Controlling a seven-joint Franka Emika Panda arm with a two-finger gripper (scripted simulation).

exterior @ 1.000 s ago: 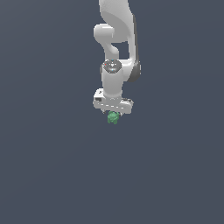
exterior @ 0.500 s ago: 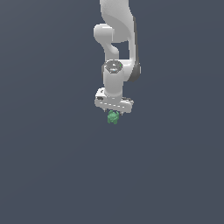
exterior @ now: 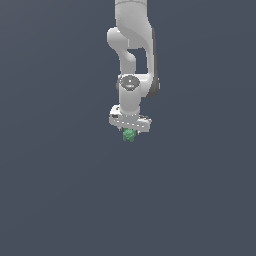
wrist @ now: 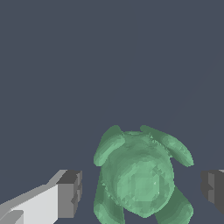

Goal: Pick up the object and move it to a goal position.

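Your gripper (exterior: 129,131) at the exterior frame's centre, green lumpy object (wrist: 141,177) between the fingers (wrist: 69,194), gaps either side, released, nothing grasped

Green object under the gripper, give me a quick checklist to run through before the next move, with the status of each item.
1. Green object lies between the fingers: ok, one dark pad shows on each side in the wrist view.
2. Pads touching it: not ok, bare gaps show on both sides.
3. Gripper sits right over the object in the exterior view: ok.
4. Object centred in the gap: cannot tell exactly; it looks roughly midway.
5. Object resting on the grey surface or lifted: cannot tell.
6. Goal position marked: not ok, neither view shows one.
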